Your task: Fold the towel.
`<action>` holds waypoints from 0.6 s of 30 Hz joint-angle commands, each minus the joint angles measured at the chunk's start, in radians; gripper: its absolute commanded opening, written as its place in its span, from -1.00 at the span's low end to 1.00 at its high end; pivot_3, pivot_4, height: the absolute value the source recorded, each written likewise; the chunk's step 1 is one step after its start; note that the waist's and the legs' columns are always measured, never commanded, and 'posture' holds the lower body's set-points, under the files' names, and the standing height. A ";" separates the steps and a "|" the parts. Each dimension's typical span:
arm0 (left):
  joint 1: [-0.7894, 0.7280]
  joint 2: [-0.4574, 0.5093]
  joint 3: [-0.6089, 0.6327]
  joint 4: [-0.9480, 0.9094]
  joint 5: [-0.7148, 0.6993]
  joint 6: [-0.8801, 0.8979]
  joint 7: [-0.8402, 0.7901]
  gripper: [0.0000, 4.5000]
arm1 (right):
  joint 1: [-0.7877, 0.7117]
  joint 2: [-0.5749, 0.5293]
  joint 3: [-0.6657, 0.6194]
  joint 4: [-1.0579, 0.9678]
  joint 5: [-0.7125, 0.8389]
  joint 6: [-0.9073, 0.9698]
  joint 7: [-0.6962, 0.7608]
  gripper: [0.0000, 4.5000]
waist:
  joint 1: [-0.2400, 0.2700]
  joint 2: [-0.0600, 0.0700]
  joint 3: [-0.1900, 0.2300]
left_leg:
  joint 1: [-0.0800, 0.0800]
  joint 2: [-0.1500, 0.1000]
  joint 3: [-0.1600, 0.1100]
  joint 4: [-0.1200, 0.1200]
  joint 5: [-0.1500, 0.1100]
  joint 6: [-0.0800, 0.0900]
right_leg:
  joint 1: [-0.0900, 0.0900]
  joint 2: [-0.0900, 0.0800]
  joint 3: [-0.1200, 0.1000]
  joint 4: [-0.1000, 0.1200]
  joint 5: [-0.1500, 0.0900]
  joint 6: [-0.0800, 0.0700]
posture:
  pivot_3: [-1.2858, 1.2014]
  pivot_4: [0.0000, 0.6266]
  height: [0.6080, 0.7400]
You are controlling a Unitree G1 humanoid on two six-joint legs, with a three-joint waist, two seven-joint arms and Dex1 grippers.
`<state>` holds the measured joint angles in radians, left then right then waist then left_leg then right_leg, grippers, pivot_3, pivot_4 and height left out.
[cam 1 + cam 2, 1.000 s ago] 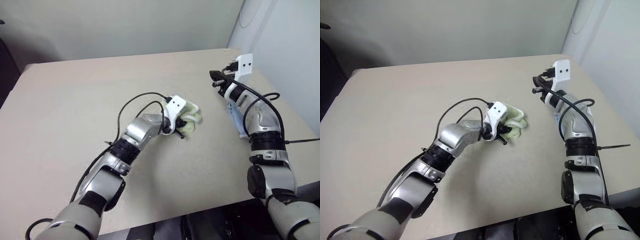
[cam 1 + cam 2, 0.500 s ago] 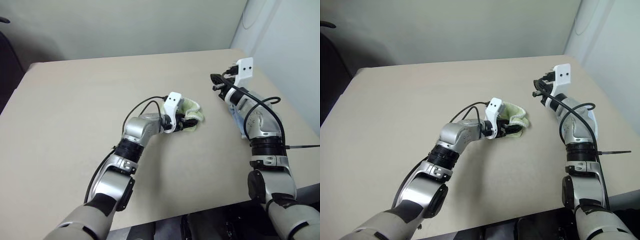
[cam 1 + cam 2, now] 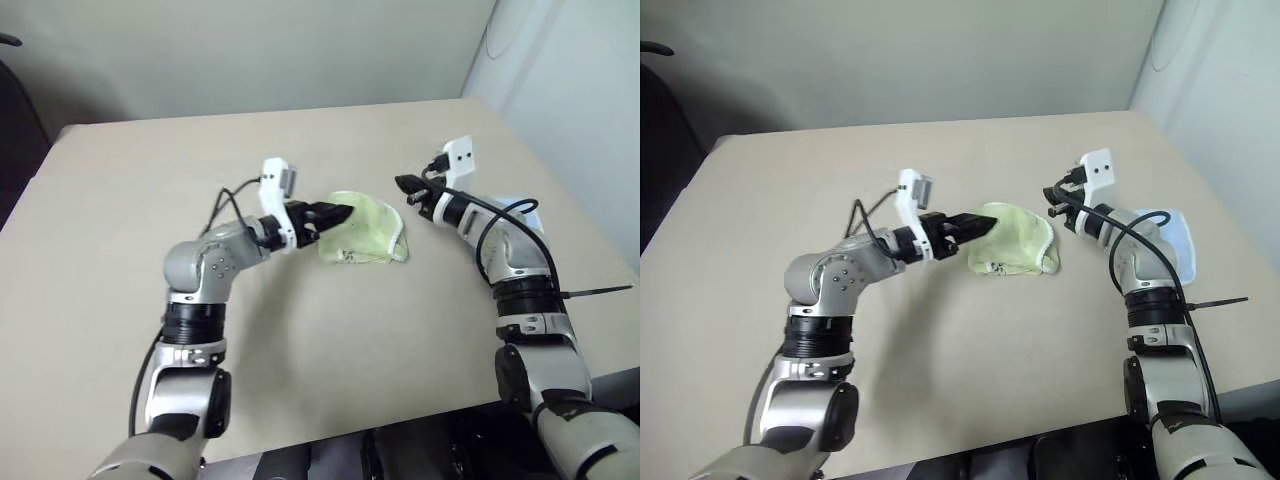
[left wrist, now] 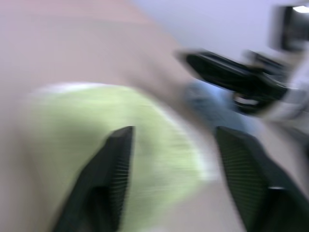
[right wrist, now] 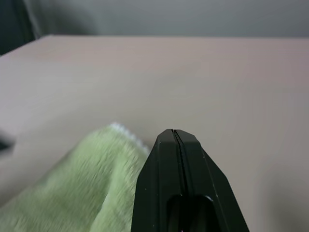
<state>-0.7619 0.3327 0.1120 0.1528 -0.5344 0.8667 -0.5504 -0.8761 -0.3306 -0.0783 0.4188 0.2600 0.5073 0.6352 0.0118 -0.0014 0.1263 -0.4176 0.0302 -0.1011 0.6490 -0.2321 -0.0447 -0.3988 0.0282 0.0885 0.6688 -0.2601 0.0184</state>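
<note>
The light green towel (image 3: 368, 232) lies in a loose, partly folded heap mid-table, its white edging along the near right side. My left gripper (image 3: 338, 212) hovers at the towel's left end, open. In the left wrist view its fingers (image 4: 113, 179) stand apart, with the towel (image 4: 159, 145) beyond them. My right gripper (image 3: 400, 184) is shut and empty, just off the towel's far right corner. The right wrist view has the closed tips (image 5: 176, 137) beside the towel's edge (image 5: 72, 193).
A smaller light blue cloth (image 3: 1167, 228) lies under my right forearm near the table's right edge. The beige table (image 3: 120, 250) runs wide to the left and back. A wall stands close past the right edge.
My left gripper opened, let go of the bunched towel and drew back to the left and up. The towel now lies flatter and more spread. My right gripper dropped toward the towel's right corner.
</note>
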 commanded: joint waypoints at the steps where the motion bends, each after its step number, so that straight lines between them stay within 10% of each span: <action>1: -0.044 -0.018 -0.034 0.109 0.060 -0.146 -0.051 -0.32 | -0.018 0.012 0.025 -0.017 0.002 -0.023 0.024 -1.00 | 0.002 0.000 0.000 | 0.000 0.000 0.000 0.000 0.000 0.000 | 0.000 0.000 0.000 0.000 0.000 0.000 | 0.03 -0.52 1.00; 5: -0.115 -0.058 -0.083 0.263 0.126 -0.283 -0.117 -0.99 | -0.007 0.031 0.064 0.014 -0.016 -0.049 0.045 -1.00 | 0.005 0.000 0.000 | -0.002 0.000 -0.001 0.000 0.000 0.000 | 0.000 0.000 -0.001 -0.001 0.000 0.000 | 0.03 -0.52 1.00; 18: -0.174 -0.078 -0.315 0.775 0.481 -0.586 -0.160 -0.99 | 0.040 0.090 0.164 0.300 -0.145 -0.192 0.016 -1.00 | -0.009 0.001 -0.003 | 0.001 0.000 -0.001 -0.002 -0.001 0.001 | 0.002 0.000 0.000 -0.002 0.000 0.000 | 0.03 -0.52 1.00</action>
<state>-0.9765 0.2397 -0.1727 0.8633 -0.1131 0.2812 -0.7142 -0.8434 -0.2398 0.0800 0.6824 0.1432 0.3276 0.6692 0.0031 -0.0004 0.1236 -0.4140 0.0303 -0.1025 0.6474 -0.2335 -0.0423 -0.3941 0.0280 0.0881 0.6663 -0.2596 0.0180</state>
